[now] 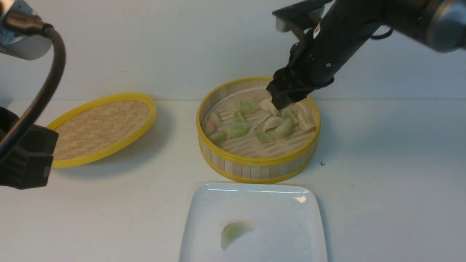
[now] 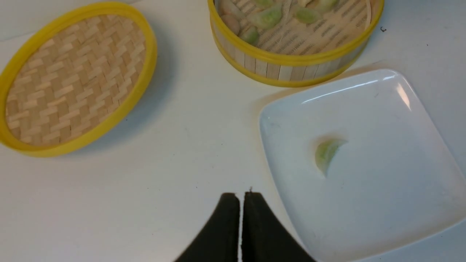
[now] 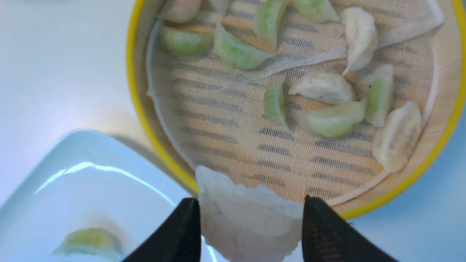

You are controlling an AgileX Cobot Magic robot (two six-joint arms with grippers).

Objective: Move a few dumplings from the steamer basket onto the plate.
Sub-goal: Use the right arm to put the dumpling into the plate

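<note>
The right tool [image 3: 251, 202] was clamped on a white dumpling [image 3: 247, 225] over the far side of the steamer basket [image 1: 255, 160]. The left tool [image 2: 240, 218] was pressed together, idle above the desk [image 1: 382, 182]. 1 green dumpling [image 1: 235, 233] lay on the plate [image 1: 291, 225], and about 10 other dumplings [image 3: 327, 120] sat on the basket's mesh liner [image 3: 218, 145]. The dough looked soft and slick, so the dumpling could slip, tear, or drop short onto the rim during the carry. The desk was plain matt white against a pale wall [image 1: 145, 43], and the woven lid [image 1: 102, 127] lay left of the basket.
</note>
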